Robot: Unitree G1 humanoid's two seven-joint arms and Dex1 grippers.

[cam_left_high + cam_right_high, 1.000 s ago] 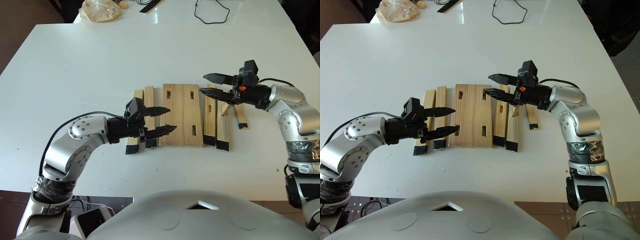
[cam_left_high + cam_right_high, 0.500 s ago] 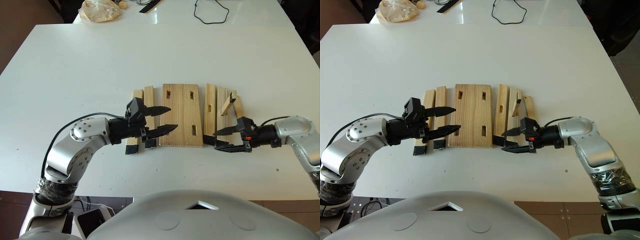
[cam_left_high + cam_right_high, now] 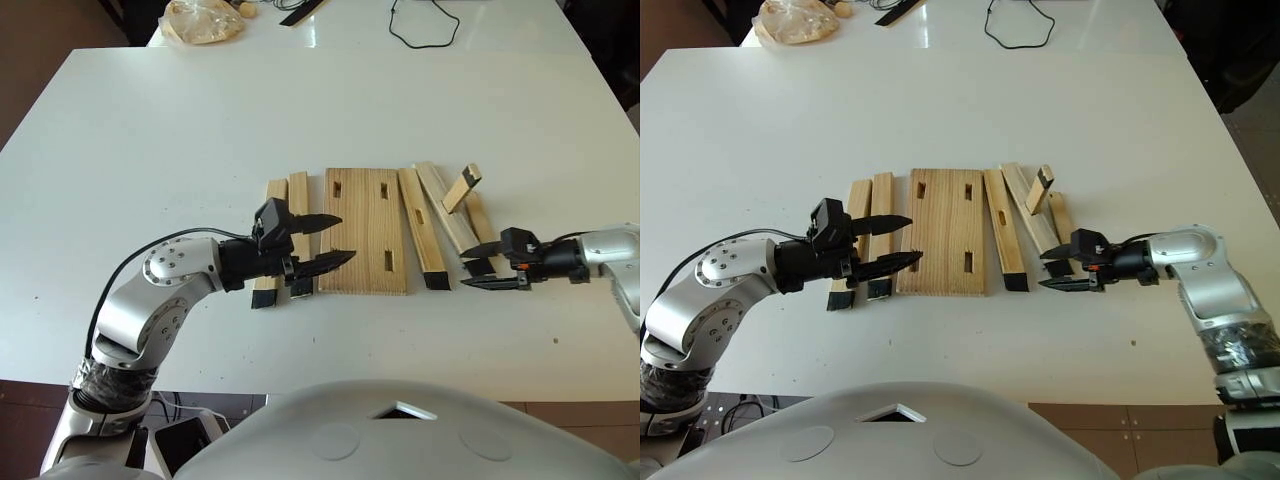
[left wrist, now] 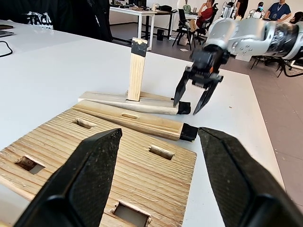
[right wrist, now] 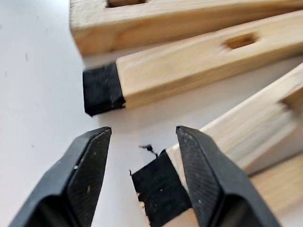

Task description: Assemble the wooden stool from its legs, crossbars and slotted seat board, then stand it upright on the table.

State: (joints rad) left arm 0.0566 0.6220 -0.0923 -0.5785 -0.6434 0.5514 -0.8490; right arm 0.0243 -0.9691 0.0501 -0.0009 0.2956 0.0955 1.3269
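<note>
The slotted seat board lies flat mid-table. Two black-tipped legs lie along its left side. To its right, two more legs lie fanned out, with a short crossbar propped up on them and another piece beside. My left gripper hovers open over the board's left edge, with the board below its fingers. My right gripper is open at table height, straddling the black end of the outer leg.
The white table has wide bare room on all sides of the parts. A plastic bag and a black cable lie on the far table behind.
My right arm dropped from above the right-hand legs to their near ends, then shifted right; those legs now lie slanted, near ends swung rightward. The left arm stayed put.
</note>
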